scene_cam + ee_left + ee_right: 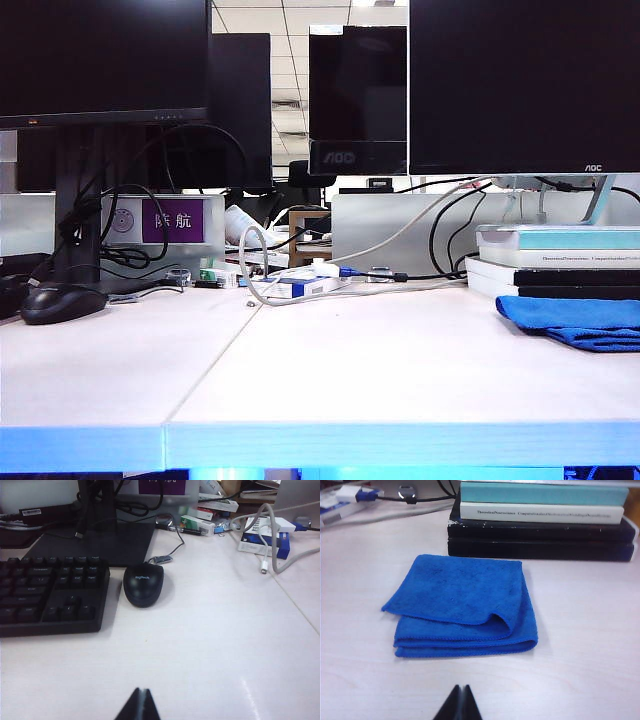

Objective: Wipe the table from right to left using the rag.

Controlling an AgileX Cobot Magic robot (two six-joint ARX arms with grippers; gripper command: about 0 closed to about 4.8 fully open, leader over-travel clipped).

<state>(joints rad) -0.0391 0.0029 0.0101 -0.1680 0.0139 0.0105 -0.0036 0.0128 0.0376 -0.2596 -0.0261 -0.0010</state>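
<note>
The bright blue folded microfibre rag lies on the wide white table, right side, before stacked books. It looks soft, light; pinch its thick upper fold. Left gripper and right gripper hover with fingers together.

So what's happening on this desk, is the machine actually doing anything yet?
Not yet. Nothing is being handled. The blue rag lies folded on the white table, on its right side in front of a stack of books, untouched. The right claw is shut and empty, just short of the rag. The left claw is shut too, over bare table near the black mouse and keyboard. Wiping hasn't begun.
</note>
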